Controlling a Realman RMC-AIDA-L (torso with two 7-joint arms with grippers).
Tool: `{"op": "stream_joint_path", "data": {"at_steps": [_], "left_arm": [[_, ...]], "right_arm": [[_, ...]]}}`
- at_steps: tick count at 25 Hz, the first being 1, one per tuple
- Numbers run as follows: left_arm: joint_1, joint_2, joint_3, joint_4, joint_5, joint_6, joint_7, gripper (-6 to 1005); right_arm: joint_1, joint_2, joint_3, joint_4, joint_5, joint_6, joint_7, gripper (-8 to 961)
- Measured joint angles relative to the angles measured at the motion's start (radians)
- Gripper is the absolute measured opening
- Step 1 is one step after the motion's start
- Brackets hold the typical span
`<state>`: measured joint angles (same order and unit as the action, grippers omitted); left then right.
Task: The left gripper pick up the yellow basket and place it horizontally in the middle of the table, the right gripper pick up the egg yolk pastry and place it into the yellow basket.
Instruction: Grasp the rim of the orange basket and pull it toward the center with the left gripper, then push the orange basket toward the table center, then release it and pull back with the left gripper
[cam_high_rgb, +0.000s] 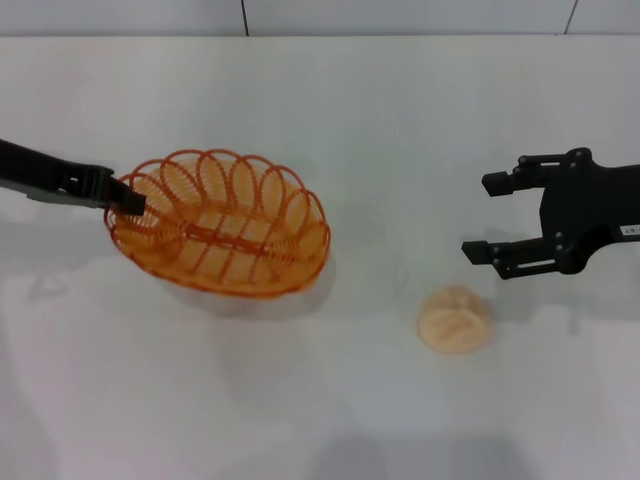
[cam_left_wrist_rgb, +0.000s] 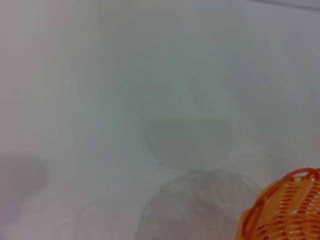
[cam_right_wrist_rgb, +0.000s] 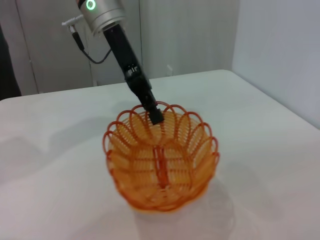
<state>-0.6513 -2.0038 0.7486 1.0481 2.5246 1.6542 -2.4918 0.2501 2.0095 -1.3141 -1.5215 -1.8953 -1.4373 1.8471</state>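
Item: yellow basket (cam_high_rgb: 222, 225) — oval orange-yellow wire piece with looped scalloped rim, on the left half of the white counter (cam_high_rgb: 330, 110). It sits tilted, its far-left rim raised; whether its base touches the counter or hangs just above it cannot be told. Seen also in the right wrist view (cam_right_wrist_rgb: 161, 162) and, as one rim corner only, in the left wrist view (cam_left_wrist_rgb: 285, 210).

Item: left claw (cam_high_rgb: 128, 200) — black, reaching in from the left edge, clamped on the basket's left rim, fingertips pinched over the wire loops. The right wrist view shows it (cam_right_wrist_rgb: 154, 114) on a black arm with a grey joint and green light, gripping the far rim.

Item: egg yolk pastry (cam_high_rgb: 454, 319) — small round pale bun, resting on the counter right of centre, well apart from the basket.

Item: right claw (cam_high_rgb: 490, 217) — black, with small white label, fingers spread wide and holding nothing; positioned near the pastry, beyond it and slightly to the right.
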Motion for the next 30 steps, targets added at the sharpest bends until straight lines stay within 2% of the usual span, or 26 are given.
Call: {"op": "stream_joint_path", "data": {"at_steps": [7,12,19,23,30], "left_arm": [[-0.003,-0.023,-0.001,-0.007,-0.017,-0.061,-0.084,84],[-0.004,-0.030,-0.001,-0.031,-0.045,-0.084,-0.131,84],[-0.029,-0.033,0.001,-0.124,-0.054,-0.121,-0.134,84],[-0.050,-0.035,0.010,-0.139,-0.043,-0.128,-0.135,83],[-0.101,-0.026,0.042,-0.172,0.006,-0.142,-0.151,83]], "right_arm": [[0.000,0.000,0.001,0.000,0.013,0.000,0.000,784],[0.000,0.000,0.001,-0.004,0.015,-0.007,0.000,784],[0.000,-0.001,0.001,-0.012,0.015,-0.013,0.000,785],[0.000,-0.002,0.001,-0.014,0.017,-0.016,0.000,785],[0.000,-0.002,0.001,-0.017,0.027,-0.026,0.000,784]]}}
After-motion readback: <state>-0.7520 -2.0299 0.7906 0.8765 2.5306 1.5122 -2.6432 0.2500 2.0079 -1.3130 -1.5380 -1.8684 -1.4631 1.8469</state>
